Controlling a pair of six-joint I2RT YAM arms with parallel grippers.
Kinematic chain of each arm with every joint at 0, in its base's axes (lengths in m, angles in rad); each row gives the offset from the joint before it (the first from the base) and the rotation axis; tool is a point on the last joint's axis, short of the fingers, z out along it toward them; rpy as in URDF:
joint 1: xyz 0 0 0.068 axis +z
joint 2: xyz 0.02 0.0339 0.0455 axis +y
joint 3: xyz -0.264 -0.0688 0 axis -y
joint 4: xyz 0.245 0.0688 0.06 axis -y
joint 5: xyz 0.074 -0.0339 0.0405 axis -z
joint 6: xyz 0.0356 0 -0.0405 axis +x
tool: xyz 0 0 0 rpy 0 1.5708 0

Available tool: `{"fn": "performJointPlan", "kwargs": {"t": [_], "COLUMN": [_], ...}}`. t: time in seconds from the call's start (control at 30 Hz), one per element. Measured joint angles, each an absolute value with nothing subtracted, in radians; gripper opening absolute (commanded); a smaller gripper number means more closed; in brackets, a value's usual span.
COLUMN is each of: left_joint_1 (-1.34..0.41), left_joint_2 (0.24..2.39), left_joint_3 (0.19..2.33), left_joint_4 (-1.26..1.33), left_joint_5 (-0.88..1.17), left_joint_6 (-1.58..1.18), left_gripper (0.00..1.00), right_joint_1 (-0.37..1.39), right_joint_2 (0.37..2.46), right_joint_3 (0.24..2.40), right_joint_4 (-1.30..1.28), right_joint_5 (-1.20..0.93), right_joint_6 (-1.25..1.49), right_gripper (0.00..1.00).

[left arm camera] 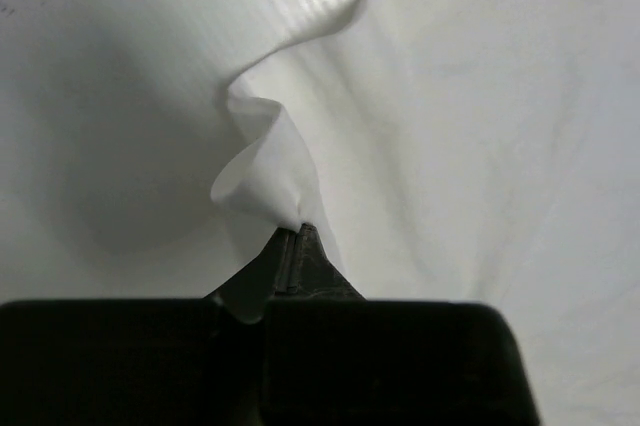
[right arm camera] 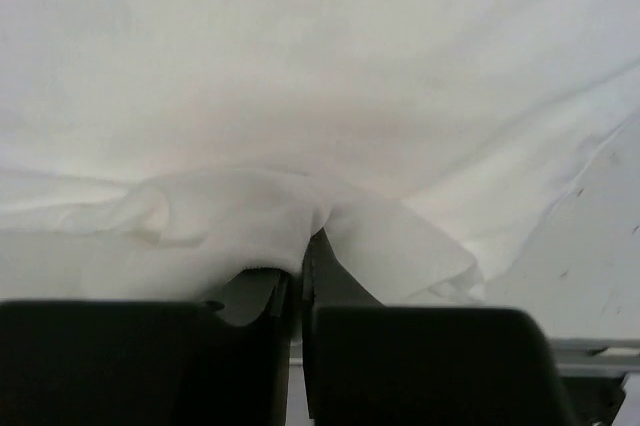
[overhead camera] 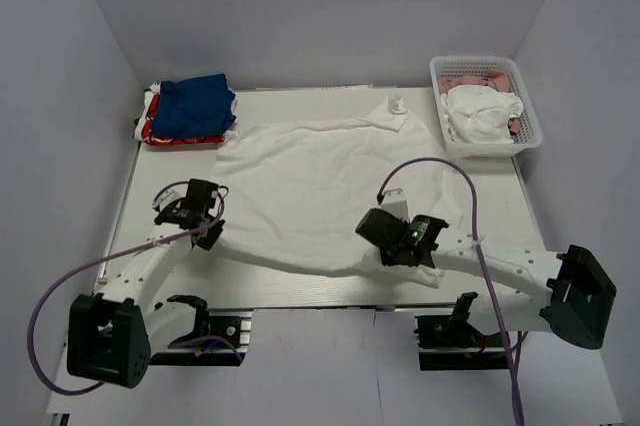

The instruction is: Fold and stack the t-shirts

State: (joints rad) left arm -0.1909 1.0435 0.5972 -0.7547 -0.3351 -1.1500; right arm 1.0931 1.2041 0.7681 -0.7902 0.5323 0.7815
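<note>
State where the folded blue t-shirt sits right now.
In the top view the blue t-shirt sits at the table's far-left corner, atop a red shirt, beside the spread white t-shirt.

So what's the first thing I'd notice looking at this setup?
A large white t-shirt lies spread across the middle of the table, with the left gripper and the right gripper each pinching its near edge. At the far left corner a folded blue shirt sits on a red shirt, and a white basket of cloth stands at the far right.
</note>
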Motion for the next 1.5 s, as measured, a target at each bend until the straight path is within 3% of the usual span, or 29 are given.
{"fn": "performJointPlan", "kwargs": {"t": [0.3, 0.67, 0.73, 0.77, 0.8, 0.83, 0.87, 0.93, 1.07, 1.3, 1.5], "left_joint_1": [-0.191, -0.167, -0.153, -0.146, -0.138, -0.131, -0.125, -0.115, -0.11, -0.115, -0.118], "left_joint_2": [1.306, 1.549, 1.615, 1.649, 1.687, 1.722, 1.748, 1.78, 1.755, 1.559, 1.567], "left_joint_3": [0.801, 1.029, 1.068, 1.092, 1.119, 1.149, 1.175, 1.217, 1.23, 1.071, 1.036], "left_joint_4": [-0.714, -0.688, -0.682, -0.687, -0.691, -0.696, -0.699, -0.701, -0.701, -0.618, -0.545], "left_joint_5": [-0.358, -0.437, -0.439, -0.439, -0.441, -0.443, -0.443, -0.445, -0.447, -0.425, -0.356], "left_joint_6": [-1.134, -1.137, -1.14, -1.145, -1.148, -1.156, -1.148, -1.151, -1.144, -1.083, -1.023], "left_gripper": [0.0, 0.0, 0.29, 0.45, 0.6, 0.81, 0.87, 0.95, 0.99, 0.99, 0.99], "right_joint_1": [0.756, 0.561, 0.53, 0.517, 0.503, 0.492, 0.482, 0.465, 0.454, 0.455, 0.459], "right_joint_2": [1.334, 1.579, 1.64, 1.673, 1.71, 1.754, 1.796, 1.871, 1.903, 1.635, 1.63], "right_joint_3": [0.939, 1.097, 1.137, 1.163, 1.198, 1.239, 1.284, 1.367, 1.392, 1.028, 0.971], "right_joint_4": [-0.567, -0.352, -0.347, -0.341, -0.34, -0.34, -0.341, -0.354, -0.349, -0.216, -0.099], "right_joint_5": [0.554, 0.461, 0.437, 0.43, 0.422, 0.42, 0.417, 0.417, 0.416, 0.226, 0.043], "right_joint_6": [0.498, 0.285, 0.264, 0.255, 0.253, 0.252, 0.252, 0.242, 0.265, 0.31, 0.336], "right_gripper": [0.0, 0.0, 0.05, 0.39, 0.62, 0.78, 0.9, 0.9, 0.9, 0.9, 0.9]}}
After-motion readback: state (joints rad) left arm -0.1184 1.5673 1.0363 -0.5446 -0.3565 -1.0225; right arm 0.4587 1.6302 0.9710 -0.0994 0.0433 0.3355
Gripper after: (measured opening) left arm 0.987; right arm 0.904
